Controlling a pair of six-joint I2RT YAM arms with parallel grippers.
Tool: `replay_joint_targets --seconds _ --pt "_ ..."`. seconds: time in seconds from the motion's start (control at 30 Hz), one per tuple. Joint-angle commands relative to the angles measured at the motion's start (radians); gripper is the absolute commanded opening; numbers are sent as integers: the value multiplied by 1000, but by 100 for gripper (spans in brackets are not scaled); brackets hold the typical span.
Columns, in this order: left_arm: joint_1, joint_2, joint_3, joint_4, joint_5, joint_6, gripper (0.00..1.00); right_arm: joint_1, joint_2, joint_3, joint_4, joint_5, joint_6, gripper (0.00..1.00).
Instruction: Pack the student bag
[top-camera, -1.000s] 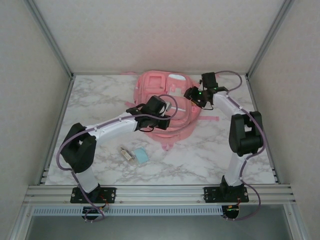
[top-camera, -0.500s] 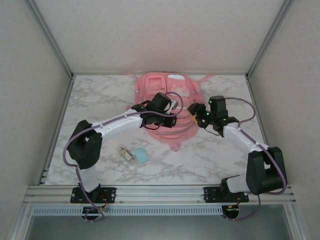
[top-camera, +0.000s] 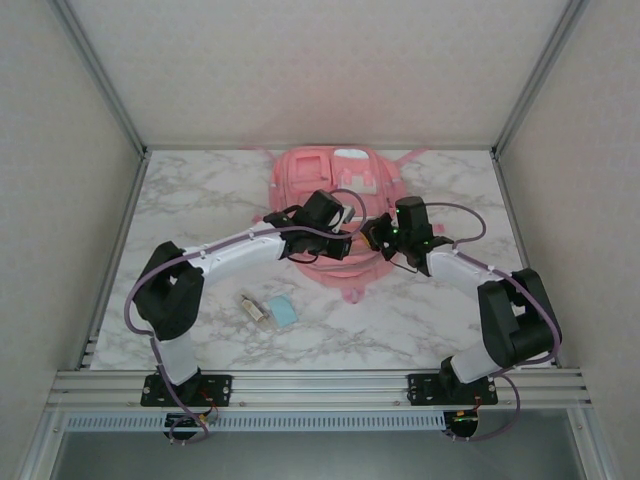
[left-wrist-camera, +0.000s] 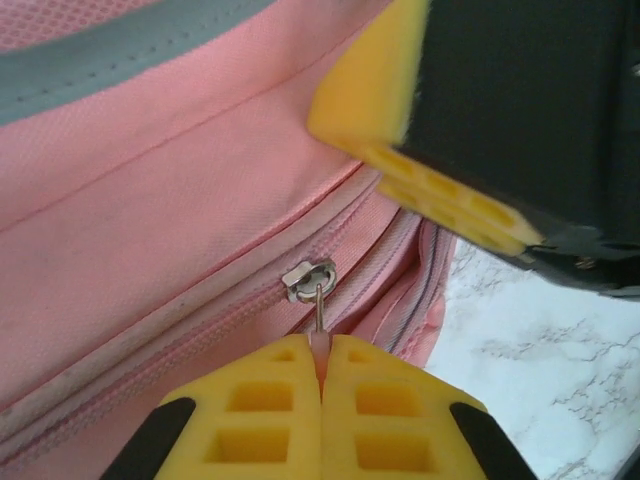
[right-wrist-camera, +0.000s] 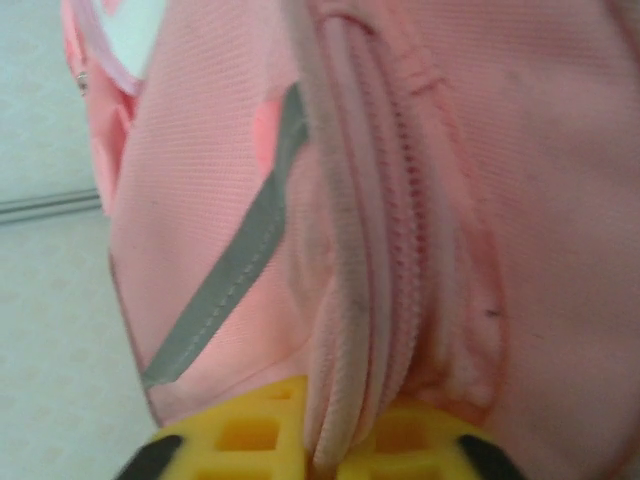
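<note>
Left claw (left-wrist-camera: 322, 362) stays clenched on the zipper pull (left-wrist-camera: 319, 342) of the student bag (top-camera: 325, 175), which lies at twelve o'clock on the counter (top-camera: 190, 200). The change is the right claw (right-wrist-camera: 320, 445). It has swung in from the bag's three o'clock side and now pinches a fold of pink fabric beside the zip, just beside its partner. With the bag braced, unzipping looks next.

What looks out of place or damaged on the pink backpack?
Nothing stands out. The large pink fabric backpack looks intact; the left fingers pinch its zipper pull, the right fingers pinch its zipper seam.
</note>
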Motion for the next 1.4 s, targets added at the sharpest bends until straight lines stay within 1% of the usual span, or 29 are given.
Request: replay_joint_targets --seconds 0.0,0.2,0.37,0.47,0.57,0.67,0.73,0.83,0.93,1.0,1.17,1.23,1.3,1.37 --pt "-35 -95 -10 -40 8 15 0 6 -9 4 51 107 -24 0" --pt "11 -124 -72 -148 -93 65 0 -12 -85 48 -115 183 -165 0" --pt "81 -172 -155 -156 -127 52 0 -37 -92 65 -137 151 -202 0" --pt "110 -187 -176 -159 -205 55 0 -41 -78 80 -133 121 -223 0" --pt "159 -188 -182 -169 -297 52 0 -47 -63 109 -154 88 -257 0" --pt "211 -184 -191 -151 -383 59 0 -50 -47 142 -183 51 -313 0" --pt "240 -177 -189 -117 -464 74 0 -51 -32 170 -214 21 -369 0" --pt "259 -166 -203 5 -540 154 0 -52 -8 207 -257 -19 -438 0" --pt "279 -133 -206 145 -542 230 0 -51 12 235 -299 -42 -482 0" --pt "289 -99 -184 196 -513 276 0 -52 20 245 -311 -52 -502 0" --pt "301 -52 -149 235 -417 404 0 -52 30 284 -392 -20 -588 0" --pt "326 -48 -147 232 -354 439 0 -54 24 304 -440 22 -644 0" --pt "365 -49 -135 207 -260 446 0 -59 18 328 -492 56 -705 0" --pt "396 -53 -114 172 -171 451 5 -67 18 351 -537 87 -763 0"
